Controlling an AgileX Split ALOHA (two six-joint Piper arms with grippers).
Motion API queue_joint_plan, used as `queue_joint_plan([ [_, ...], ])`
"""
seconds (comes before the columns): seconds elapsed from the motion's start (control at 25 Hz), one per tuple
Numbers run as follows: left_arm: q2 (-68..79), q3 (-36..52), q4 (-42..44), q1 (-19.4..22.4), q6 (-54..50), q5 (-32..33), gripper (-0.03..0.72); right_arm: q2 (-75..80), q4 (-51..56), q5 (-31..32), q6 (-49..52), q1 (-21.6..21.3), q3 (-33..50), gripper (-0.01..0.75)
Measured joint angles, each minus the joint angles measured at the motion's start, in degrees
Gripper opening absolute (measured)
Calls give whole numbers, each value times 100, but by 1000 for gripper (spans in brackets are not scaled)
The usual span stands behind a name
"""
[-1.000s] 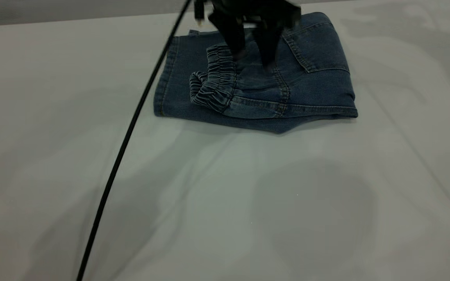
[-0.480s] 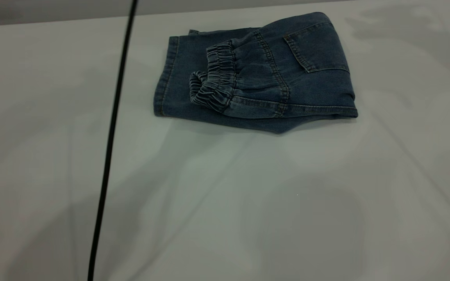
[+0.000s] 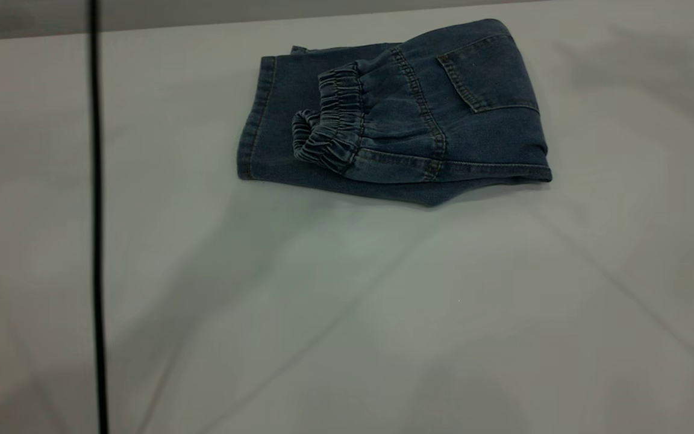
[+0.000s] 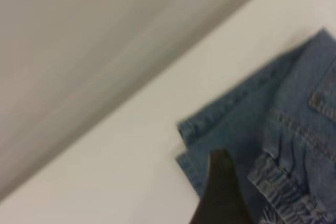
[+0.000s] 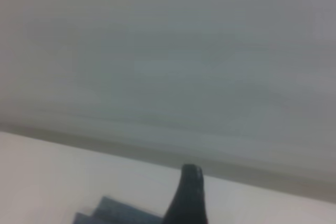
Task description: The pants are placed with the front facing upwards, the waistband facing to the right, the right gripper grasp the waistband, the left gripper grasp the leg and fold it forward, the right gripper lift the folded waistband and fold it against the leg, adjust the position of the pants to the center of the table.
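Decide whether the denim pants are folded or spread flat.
Folded. The pants lie as a compact stack, the waistband doubled back over the leg layer, a back pocket facing up.

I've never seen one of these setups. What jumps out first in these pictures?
A small bundle of folded blue denim pants lies toward the far side of a big pale table, its ruched waistband turned over on top. A thin black cable hangs down the exterior view's left. In each wrist view, only one dark fingertip shows.

The pants [image 3: 395, 114], blue denim, lie folded on the table's [image 3: 347, 301] far side, ruched waistband [image 3: 329, 129] on top, back pocket rightward.
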Motion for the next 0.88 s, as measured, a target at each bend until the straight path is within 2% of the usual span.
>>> queue_joint_plan([
  [0.16,-685,-4,174,0,0,0,469,-773,103,0,-5,0,631,587],
  [0.44,-1781,100,168,0,-146,-19,469,-2447,158,-6,-361,0,2213,587],
  [0.64,-2662,938,157,0,-199,-18,469,-3810,491,-6,-664,0,3417,587],
  [0.88,-3996,2506,145,0,-353,-23,469,-5385,1043,-11,-974,0,4718,587],
])
